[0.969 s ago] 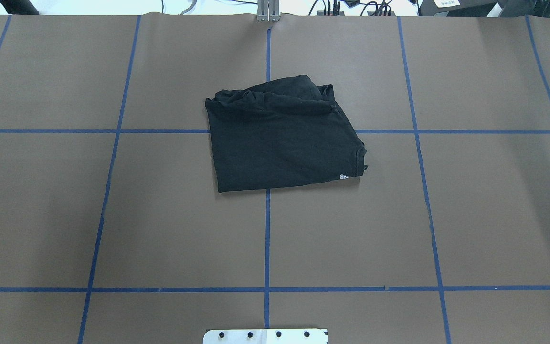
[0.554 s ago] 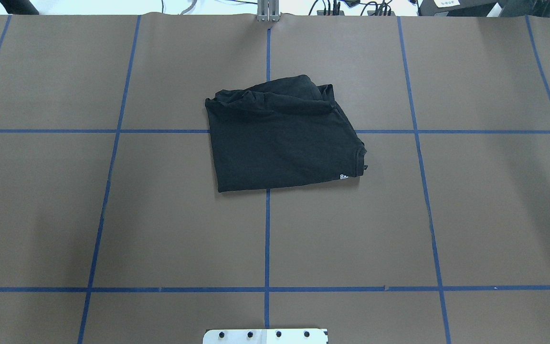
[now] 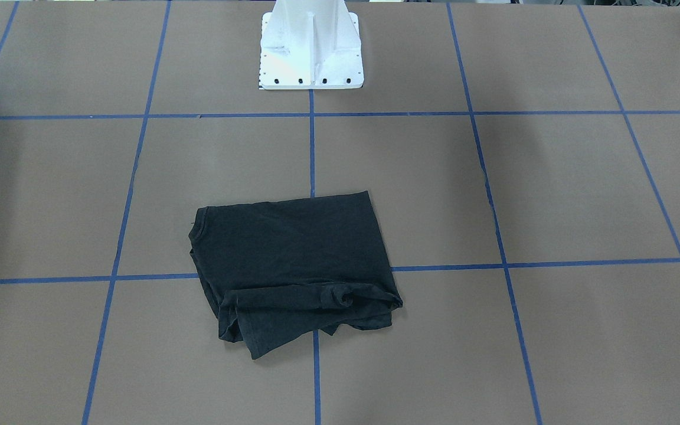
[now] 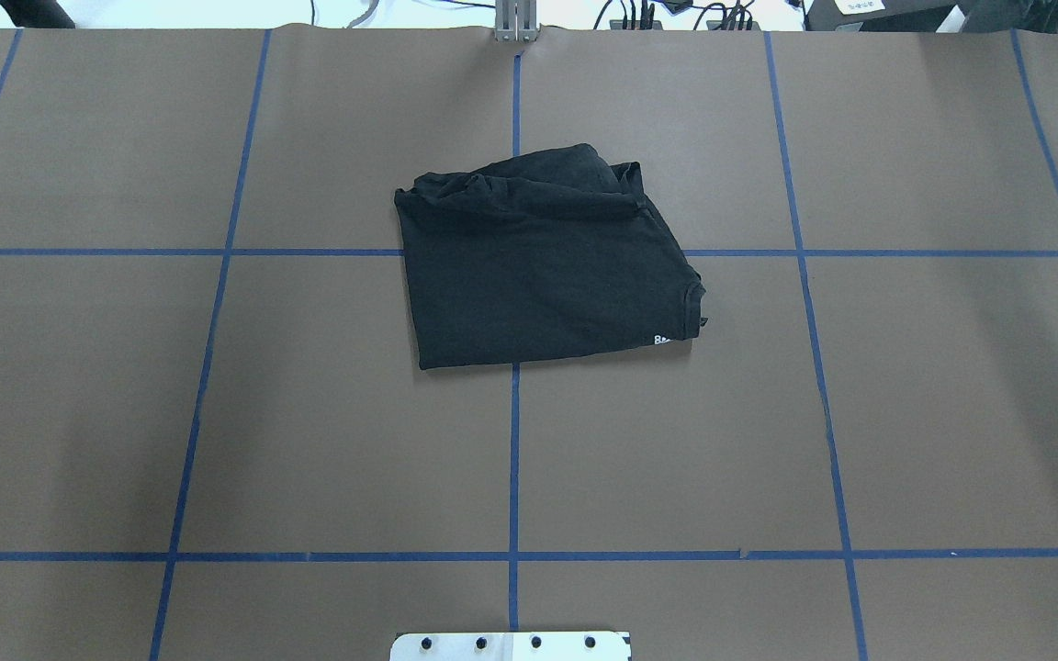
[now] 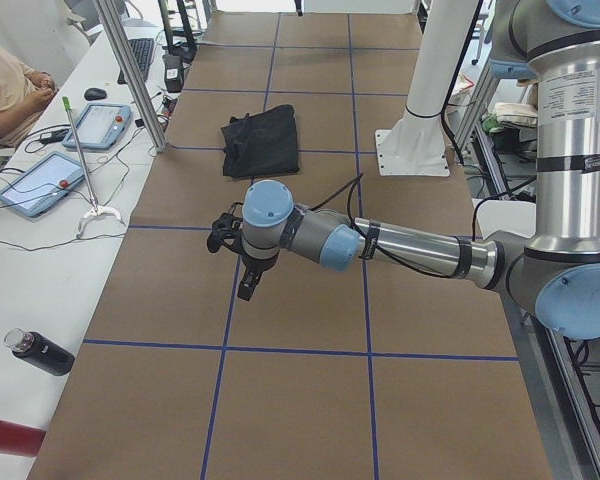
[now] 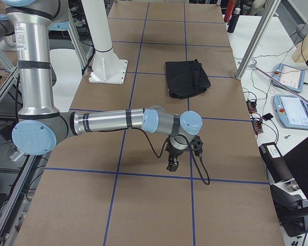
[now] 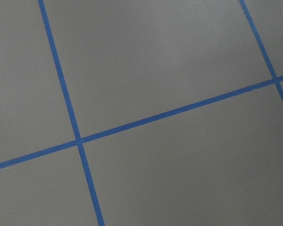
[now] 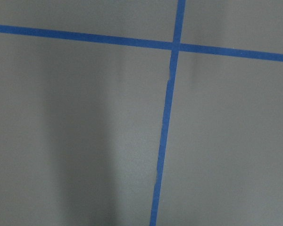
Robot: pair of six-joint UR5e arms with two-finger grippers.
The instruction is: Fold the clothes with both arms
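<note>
From the front-facing camera we see the black T-shirt [image 3: 293, 260] lying folded near the middle of the table [image 3: 552, 189], a bunched hem along its side toward the table's far edge from the robot, and the white pedestal [image 3: 310, 47] at the robot's edge. No arm shows here.

From overhead we see the T-shirt [image 4: 543, 266] in the same place and shape as a second ago, a scrap of white print at its right corner nearest the robot; nothing on the table has shifted.

From the left end, we find the left arm [image 5: 400, 245] stretched low and level over the table toward the operators' edge, its gripper [image 5: 248, 285] pointing down, well apart from the T-shirt [image 5: 262, 142]. We cannot tell how its claw stands.

From the right end, the right arm [image 6: 113, 120] mirrors that pose, its gripper [image 6: 173, 163] hanging downward; again we cannot tell.

Both wrist cameras show only brown surface crossed by blue tape [image 7: 80, 140].
</note>
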